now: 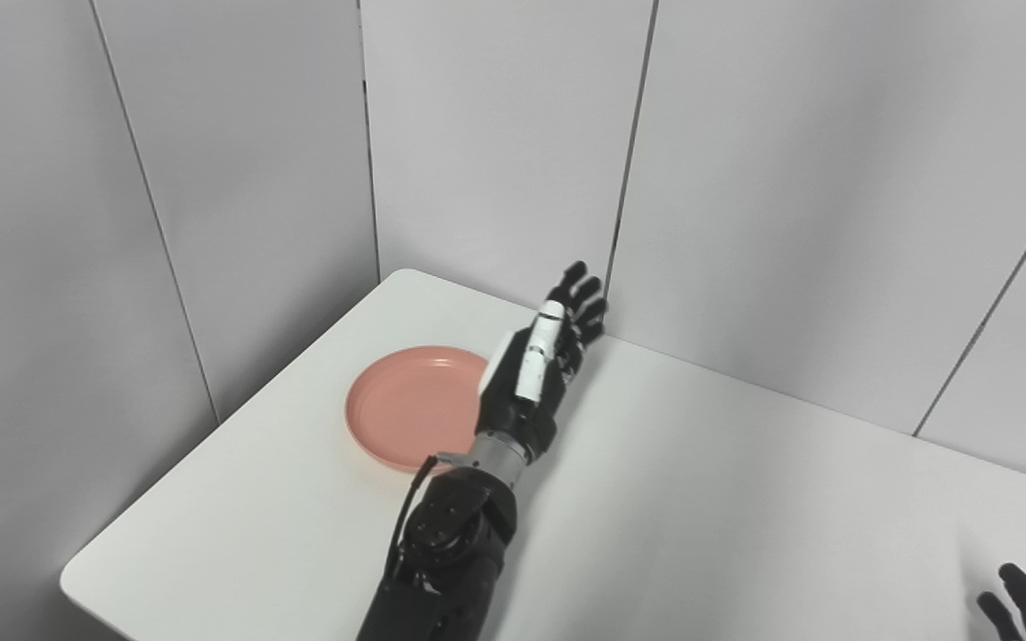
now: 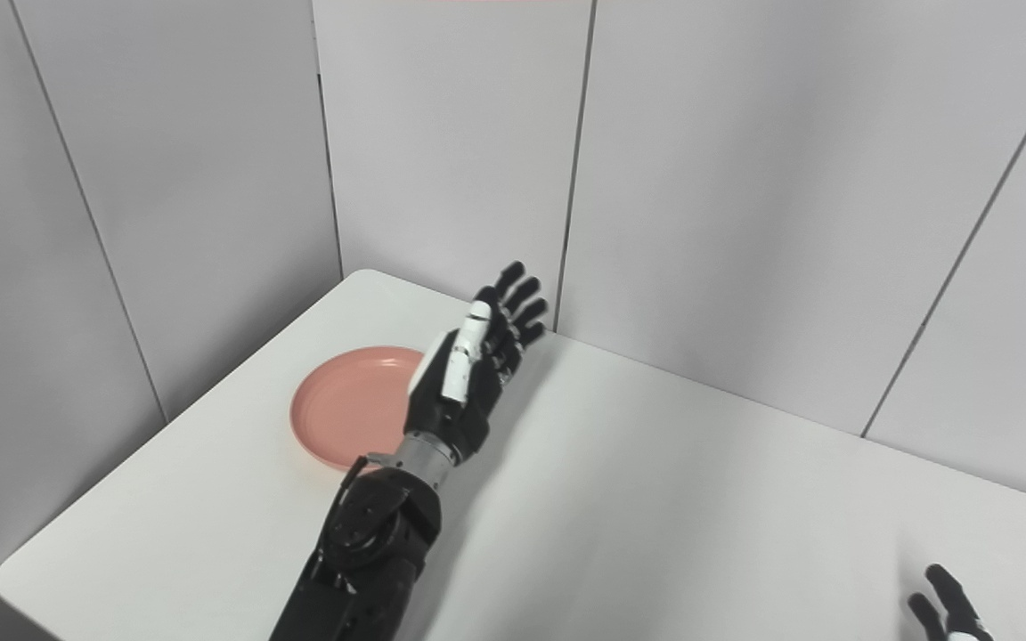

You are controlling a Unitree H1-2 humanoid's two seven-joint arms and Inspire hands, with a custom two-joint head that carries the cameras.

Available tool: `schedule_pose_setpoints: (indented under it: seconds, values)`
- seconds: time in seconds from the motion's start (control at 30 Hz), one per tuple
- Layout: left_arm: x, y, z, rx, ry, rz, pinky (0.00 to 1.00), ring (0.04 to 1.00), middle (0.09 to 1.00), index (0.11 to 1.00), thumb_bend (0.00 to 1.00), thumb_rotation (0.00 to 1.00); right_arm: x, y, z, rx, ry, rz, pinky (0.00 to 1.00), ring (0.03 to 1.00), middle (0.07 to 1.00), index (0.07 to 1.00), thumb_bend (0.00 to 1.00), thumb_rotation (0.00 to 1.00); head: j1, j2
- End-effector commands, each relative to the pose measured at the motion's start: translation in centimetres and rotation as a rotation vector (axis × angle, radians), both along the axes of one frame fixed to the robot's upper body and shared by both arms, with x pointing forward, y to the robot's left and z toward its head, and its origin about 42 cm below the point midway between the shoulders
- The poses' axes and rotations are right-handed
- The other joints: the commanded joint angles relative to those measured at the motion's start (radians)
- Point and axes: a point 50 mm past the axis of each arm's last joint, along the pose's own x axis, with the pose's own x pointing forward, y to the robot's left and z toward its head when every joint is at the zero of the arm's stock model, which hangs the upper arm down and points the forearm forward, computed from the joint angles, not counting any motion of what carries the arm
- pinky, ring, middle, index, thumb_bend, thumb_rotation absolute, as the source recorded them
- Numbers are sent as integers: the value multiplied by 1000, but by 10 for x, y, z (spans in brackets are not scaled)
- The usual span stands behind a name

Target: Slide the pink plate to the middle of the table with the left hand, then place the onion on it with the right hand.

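The pink plate [image 1: 406,405] lies flat on the white table [image 1: 700,499] near its far left corner. My left hand [image 1: 544,352] is open and empty, raised above the table just right of the plate, its wrist crossing the plate's right rim. It shows the same way in the right eye view [image 2: 473,365], with the plate [image 2: 348,405] to its left. Only the fingertips of my right hand [image 1: 1021,605] show at the bottom right corner, spread apart and holding nothing. No onion is in view.
Grey wall panels [image 1: 495,133] stand close behind the table's far edges and meet in a corner behind the plate. The table's left edge runs near the plate.
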Motion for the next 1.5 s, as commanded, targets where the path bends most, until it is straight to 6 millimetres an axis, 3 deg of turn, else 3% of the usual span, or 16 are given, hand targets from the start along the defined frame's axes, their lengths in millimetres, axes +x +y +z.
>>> schedule_pose_setpoints:
  seconds: [0.0, 0.57, 0.9, 1.47]
  values:
    - [6, 6, 31, -11, -136, 26, 995, 973, 985, 980, 430, 1000, -1, 1, -3, 11, 26, 7, 0, 945, 968, 871, 550, 796, 2, 1]
    - [-6, 56, 48, 17, -186, 218, 987, 978, 983, 972, 425, 1000, -2, -3, -6, 12, 35, 2, 0, 945, 963, 865, 511, 795, 26, 0]
    - [-22, 97, 58, 8, -206, 341, 971, 985, 984, 963, 419, 1000, -3, -5, -5, 5, 42, -1, 0, 927, 949, 853, 541, 781, 27, 0]
    - [-40, 149, 42, -73, -173, 447, 964, 977, 979, 963, 428, 1000, -3, -5, -5, 7, 45, -5, 0, 877, 909, 816, 527, 767, 27, -4]
